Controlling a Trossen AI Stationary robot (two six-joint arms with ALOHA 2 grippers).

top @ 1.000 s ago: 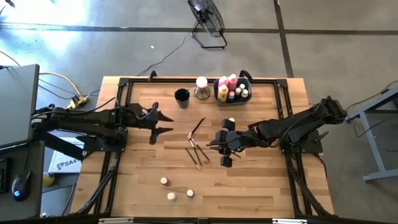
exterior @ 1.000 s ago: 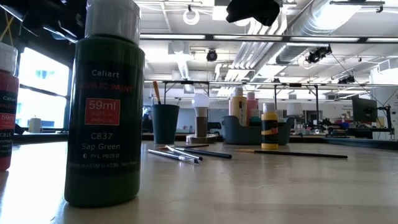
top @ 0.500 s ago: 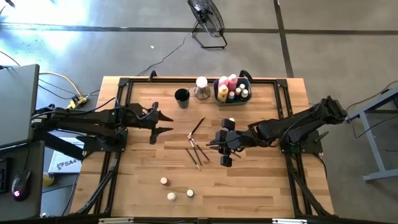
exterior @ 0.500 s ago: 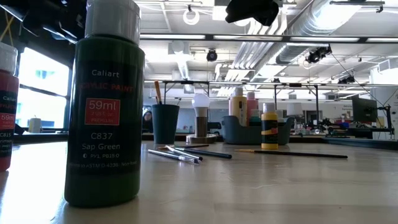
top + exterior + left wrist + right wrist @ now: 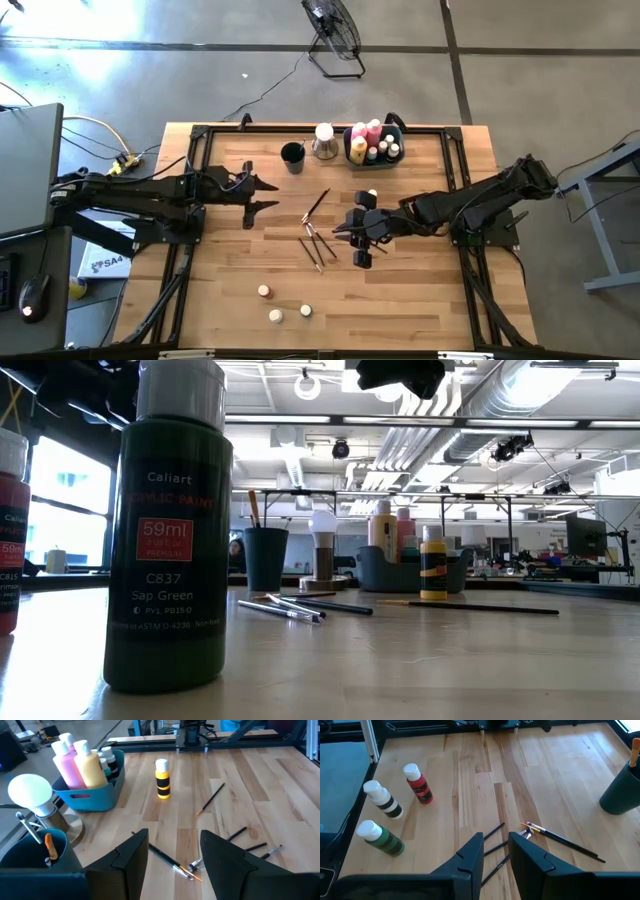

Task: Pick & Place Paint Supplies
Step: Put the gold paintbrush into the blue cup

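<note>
Open left claw (image 5: 172, 865) left of brushes (image 5: 175, 865), away from teal bin (image 5: 92, 797)

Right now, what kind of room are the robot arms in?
Probably a big workshop or lab: bare concrete floor, exposed silver ceiling ducts, and a black standing fan beside the wooden worktable.

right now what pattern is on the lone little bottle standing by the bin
Yellow with black bands and a white cap, on the small bottle; the left wrist view shows it best.
</note>
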